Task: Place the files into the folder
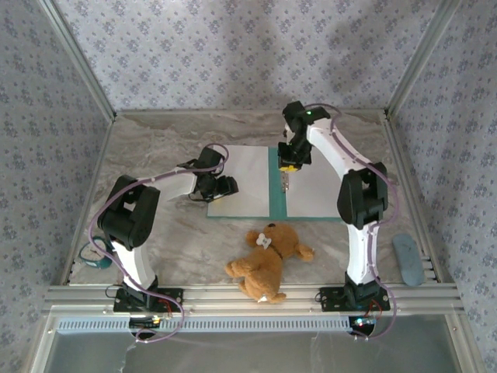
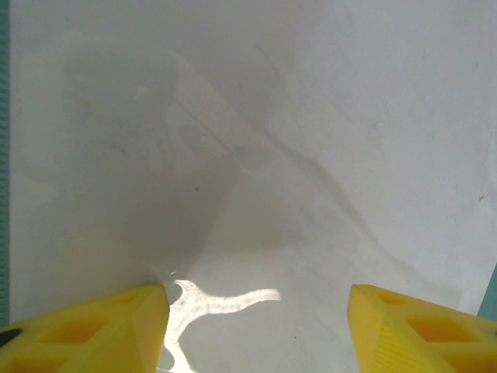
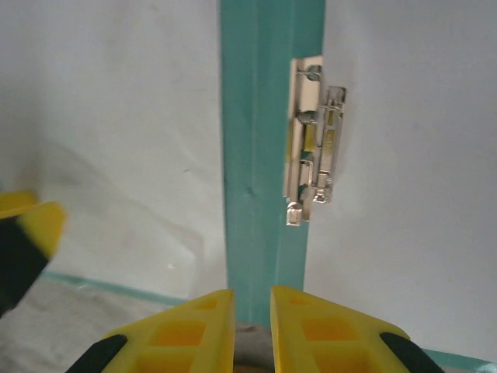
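- The folder (image 1: 273, 186) lies open flat on the marble-look table (image 1: 171, 132), teal spine running from 12 to 6 o'clock.
- Each half is covered by plain white paper: the left sheet (image 1: 248, 183) at 9 o'clock of the spine, the right sheet (image 1: 314, 190) at 3 o'clock.
- Any lettering on the metal clip (image 3: 314, 140) is too small for me to read. It sits just at 3 o'clock of the spine, overlapping the edge of the right sheet.
- The left gripper (image 1: 225, 186) hangs over the 9 o'clock edge of the left sheet. From its own camera the left gripper (image 2: 256, 303) has its yellow fingers (image 2: 101, 326) wide apart, with nothing between them but bare paper beyond.
- The right gripper (image 1: 286, 168) is over the spine. Seen from the wrist, the right gripper (image 3: 252, 299) has its jaws nearly together, with a slim gap and gripping nothing.
- A brown teddy bear (image 1: 268, 260) lies at 6 o'clock of the folder, close to its near edge but apart from it.
- A blue-grey oblong thing (image 1: 408, 259) rests at 4 o'clock, by the frame rail; I cannot tell what it is.
- Flowered wallpaper (image 1: 233, 47) backs the table on three sides.
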You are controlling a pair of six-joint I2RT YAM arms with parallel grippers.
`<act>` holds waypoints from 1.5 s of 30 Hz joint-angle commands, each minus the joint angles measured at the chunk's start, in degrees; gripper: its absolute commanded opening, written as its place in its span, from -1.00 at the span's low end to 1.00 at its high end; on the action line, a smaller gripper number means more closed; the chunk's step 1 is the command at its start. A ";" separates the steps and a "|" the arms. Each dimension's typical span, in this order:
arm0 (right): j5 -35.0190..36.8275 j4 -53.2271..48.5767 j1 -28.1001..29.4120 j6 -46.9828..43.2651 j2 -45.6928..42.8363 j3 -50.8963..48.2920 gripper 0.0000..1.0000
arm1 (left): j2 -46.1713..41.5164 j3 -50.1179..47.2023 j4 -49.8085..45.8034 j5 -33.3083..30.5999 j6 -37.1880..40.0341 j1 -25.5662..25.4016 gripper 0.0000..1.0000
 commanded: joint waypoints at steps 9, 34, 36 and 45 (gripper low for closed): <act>-13.59 13.30 -0.28 -3.71 -12.02 -15.65 -0.52 | -10.47 1.94 -13.19 -5.15 0.45 0.69 0.45; -14.38 31.90 5.96 2.73 -11.78 -34.81 -0.42 | -22.37 -21.51 -2.66 1.68 -7.12 3.35 -0.05; -13.78 31.78 6.09 2.68 -11.25 -35.04 -0.42 | -22.40 -21.96 -2.02 1.61 -7.15 3.39 -0.08; -12.59 31.87 6.25 2.87 -9.87 -35.82 -0.41 | -22.09 -24.26 1.74 2.93 -7.77 4.67 -0.23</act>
